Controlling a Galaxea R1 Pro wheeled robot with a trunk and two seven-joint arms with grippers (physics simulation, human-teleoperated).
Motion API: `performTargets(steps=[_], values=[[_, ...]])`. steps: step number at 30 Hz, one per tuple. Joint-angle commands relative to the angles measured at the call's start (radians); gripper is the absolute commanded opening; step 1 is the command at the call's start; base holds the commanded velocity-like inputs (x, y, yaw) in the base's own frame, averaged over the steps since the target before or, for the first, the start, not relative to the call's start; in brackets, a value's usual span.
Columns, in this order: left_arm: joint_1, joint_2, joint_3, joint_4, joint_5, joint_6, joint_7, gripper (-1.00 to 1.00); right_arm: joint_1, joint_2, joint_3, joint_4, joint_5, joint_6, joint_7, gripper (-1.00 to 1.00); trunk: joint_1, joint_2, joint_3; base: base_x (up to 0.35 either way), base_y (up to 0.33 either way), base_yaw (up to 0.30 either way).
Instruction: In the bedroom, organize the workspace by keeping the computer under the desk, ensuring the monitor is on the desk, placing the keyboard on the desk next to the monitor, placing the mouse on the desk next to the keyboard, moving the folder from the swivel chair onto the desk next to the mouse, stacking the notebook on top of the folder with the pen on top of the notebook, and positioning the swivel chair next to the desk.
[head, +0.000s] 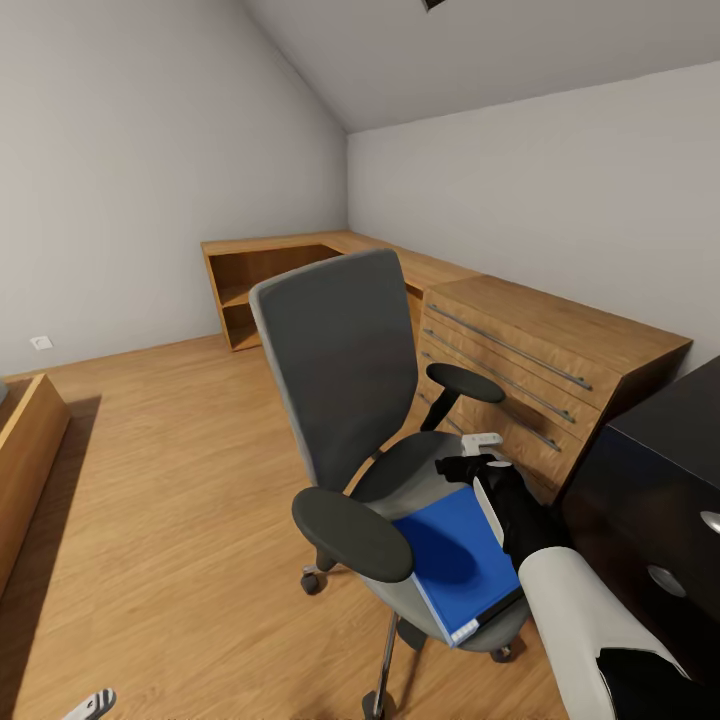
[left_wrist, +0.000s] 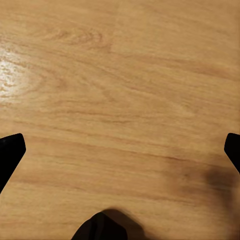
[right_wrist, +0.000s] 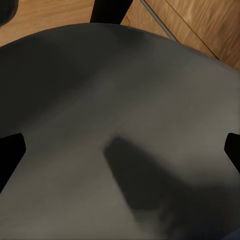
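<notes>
Your right gripper (head: 487, 462), fingers apart and empty, hangs over the swivel chair (head: 345, 350) seat at lower centre. The folder (head: 455, 560) lies just below it, long axis toward the lower right.

Armrests (head: 352, 533) flank the folder (head: 455, 560); seat (right_wrist: 120, 125) beyond it lies bare, desk (head: 660, 470) crowding its side.

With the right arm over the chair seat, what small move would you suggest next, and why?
Probably lower the right tool toward the folder and close on its edge: the folder lies flat on the swivel chair seat, and the fingertips stand wide apart over the grey cushion.
</notes>
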Motion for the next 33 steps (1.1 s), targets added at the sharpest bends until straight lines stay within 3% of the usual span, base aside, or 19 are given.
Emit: performTargets(steps=[1,33], values=[[0.0,0.0,0.001,-0.001,0.001,0.005,-0.004,1.0,0.0,0.001,-0.005,-0.002,0.01,0.005,0.005,1.0,0.0,0.0,-0.001,0.0,0.0,0.0],[0.0,0.0,0.005,0.0,0.001,0.004,-0.008,1.0,0.0,0.002,-0.004,0.008,0.011,0.005,0.005,1.0,0.0,0.0,-0.001,-0.035,0.0,0.0]])
